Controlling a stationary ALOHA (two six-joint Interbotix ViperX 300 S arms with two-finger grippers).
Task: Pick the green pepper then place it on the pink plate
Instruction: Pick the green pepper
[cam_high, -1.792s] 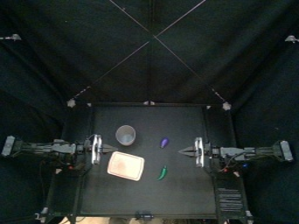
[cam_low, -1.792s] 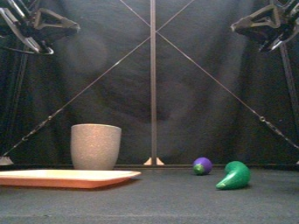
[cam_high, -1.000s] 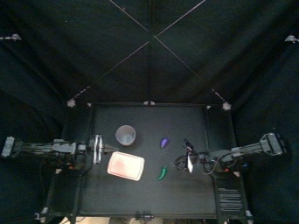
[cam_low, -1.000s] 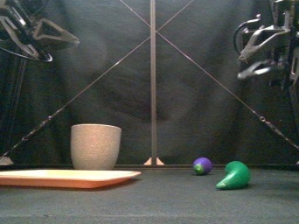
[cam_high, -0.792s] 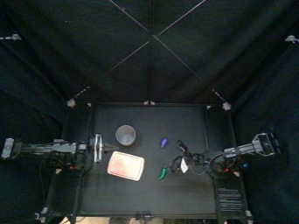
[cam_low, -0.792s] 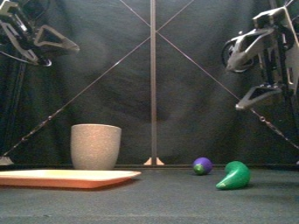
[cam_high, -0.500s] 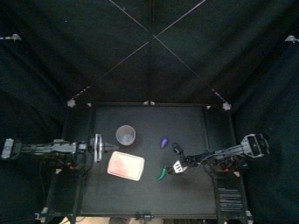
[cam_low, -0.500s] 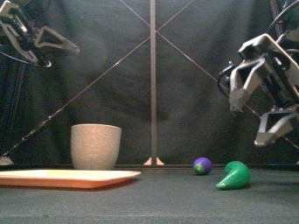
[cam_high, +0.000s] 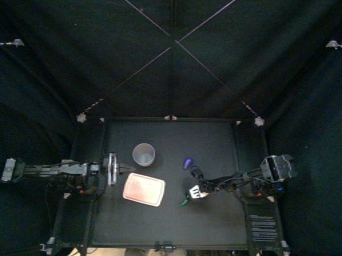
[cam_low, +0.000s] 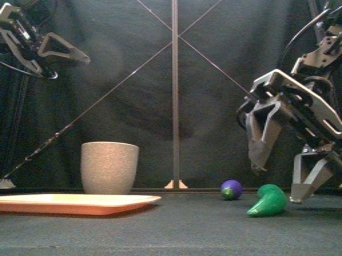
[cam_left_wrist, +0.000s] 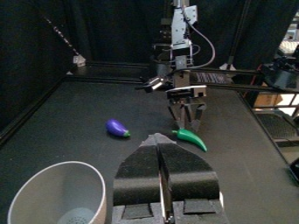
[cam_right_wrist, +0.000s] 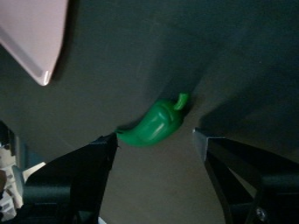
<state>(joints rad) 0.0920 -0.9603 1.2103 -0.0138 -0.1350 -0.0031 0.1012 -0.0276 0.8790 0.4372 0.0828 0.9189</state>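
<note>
The green pepper (cam_low: 267, 201) lies on the worktop (cam_high: 221, 140) at about 4 o'clock from the pink plate (cam_high: 144, 188). A narrow strip of bare surface separates it from the plate's right edge. The right gripper (cam_low: 283, 175) comes in from the 3 o'clock side and hangs tilted over the pepper. Its fingers are apart, one on each side of the pepper. The right wrist view shows the pepper just past the fingertips, in the gap between them, and the fingers are not clamped on it.

A small purple toy (cam_high: 189, 163) sits at 12 o'clock from the pepper, a little apart from it. The grey cup (cam_high: 143, 152) stands upright at 12 o'clock from the plate, close behind its back edge. The plate lies flat in the front-left part of the worktop, with bare worktop between its front edge and the worktop's 6 o'clock edge. The back-right quarter of the surface, toward 1 and 2 o'clock, is open.

The left gripper (cam_left_wrist: 167, 171) rests at the 9 o'clock edge, raised well above the plate, with its fingers pressed together.
</note>
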